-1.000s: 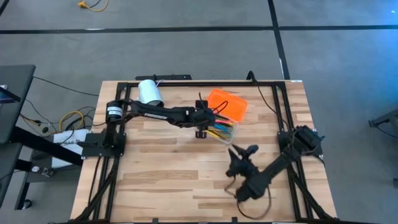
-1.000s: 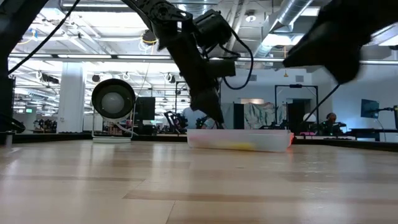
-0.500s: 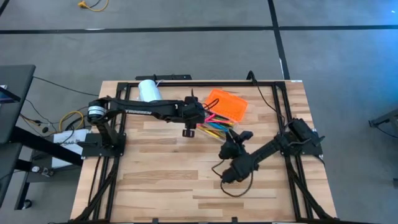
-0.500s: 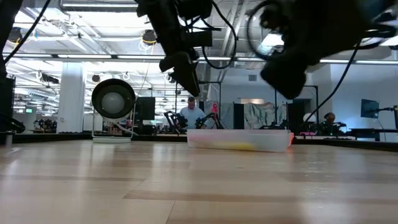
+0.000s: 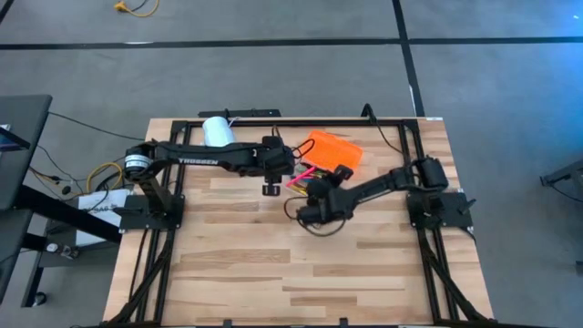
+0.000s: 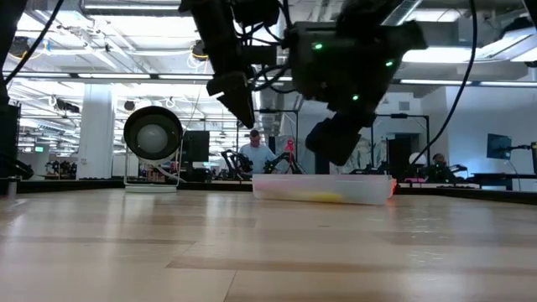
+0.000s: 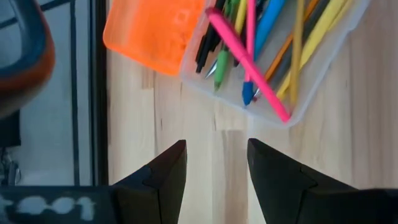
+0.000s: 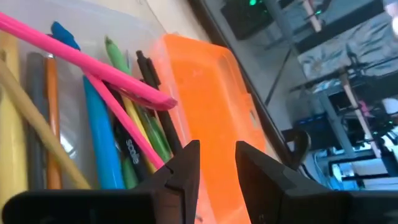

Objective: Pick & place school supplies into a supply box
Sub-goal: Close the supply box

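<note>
Wood table (image 5: 228, 264) on grey floor. Supply box (image 5: 314, 185) sits mid-back of the table, its orange lid (image 5: 333, 151) open beside it; pens and pencils (image 7: 273, 43) lie inside, with one pink pen (image 8: 87, 62) lying across the rim. Left gripper (image 5: 271, 189) hovers just beside the box, fingers apart, empty. Right gripper (image 8: 214, 165) is over the box, fingers slightly apart, empty.
</note>
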You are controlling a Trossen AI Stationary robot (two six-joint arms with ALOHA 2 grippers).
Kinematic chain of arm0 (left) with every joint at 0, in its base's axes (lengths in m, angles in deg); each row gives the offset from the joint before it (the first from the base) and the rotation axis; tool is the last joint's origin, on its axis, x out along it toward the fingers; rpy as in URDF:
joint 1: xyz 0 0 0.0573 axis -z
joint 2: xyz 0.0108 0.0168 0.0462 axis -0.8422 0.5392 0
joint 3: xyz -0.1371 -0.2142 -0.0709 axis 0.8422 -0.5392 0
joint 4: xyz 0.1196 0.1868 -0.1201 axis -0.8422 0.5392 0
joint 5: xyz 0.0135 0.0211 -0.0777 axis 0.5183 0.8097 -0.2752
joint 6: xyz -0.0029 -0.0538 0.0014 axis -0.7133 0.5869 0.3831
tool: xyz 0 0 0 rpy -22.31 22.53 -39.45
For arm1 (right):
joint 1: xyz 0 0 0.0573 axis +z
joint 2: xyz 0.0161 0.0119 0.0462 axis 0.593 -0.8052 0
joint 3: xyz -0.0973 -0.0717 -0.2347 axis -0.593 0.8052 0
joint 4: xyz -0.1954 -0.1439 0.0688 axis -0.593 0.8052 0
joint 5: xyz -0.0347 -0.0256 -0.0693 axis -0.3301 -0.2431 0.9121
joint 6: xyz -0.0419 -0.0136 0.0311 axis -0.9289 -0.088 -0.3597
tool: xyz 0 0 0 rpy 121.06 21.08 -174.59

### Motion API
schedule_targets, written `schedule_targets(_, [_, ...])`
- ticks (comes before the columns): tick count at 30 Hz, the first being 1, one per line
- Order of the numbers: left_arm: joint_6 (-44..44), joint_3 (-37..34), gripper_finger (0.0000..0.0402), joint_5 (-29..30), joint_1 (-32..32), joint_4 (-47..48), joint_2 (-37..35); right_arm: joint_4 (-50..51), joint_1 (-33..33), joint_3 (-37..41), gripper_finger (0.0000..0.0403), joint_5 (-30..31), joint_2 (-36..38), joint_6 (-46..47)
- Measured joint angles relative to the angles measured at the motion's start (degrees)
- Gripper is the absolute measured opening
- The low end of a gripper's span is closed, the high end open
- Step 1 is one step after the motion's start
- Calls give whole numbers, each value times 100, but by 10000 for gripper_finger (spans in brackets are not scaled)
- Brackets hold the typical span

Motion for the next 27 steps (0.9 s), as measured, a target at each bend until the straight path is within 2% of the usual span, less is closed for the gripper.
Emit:
schedule_targets(5, [28,0,161,11,-36,119,0,-560,-48,-2,98,-97,191,-687])
schedule_targets(10, [-69,-2,161,1,-53,192,-15,-969,84,-2,98,-177,693,-1333])
schedule_targets(14, [-185,-4,161,-19,-127,240,-96,-1241,190,-2,98,-1044,1211,-2289])
schedule_targets(17, [-394,-4,161,-323,-197,221,-208,-1225,182,-2,98,-1862,1594,-2924])
schedule_targets(23, [-850,-4,161,-1111,-473,204,-323,-519,-92,20,98,-2210,2092,-3399])
schedule_targets(27, [-1004,-129,161,-1610,-834,67,-328,-919,-409,598,98,-2678,2407,-3678])
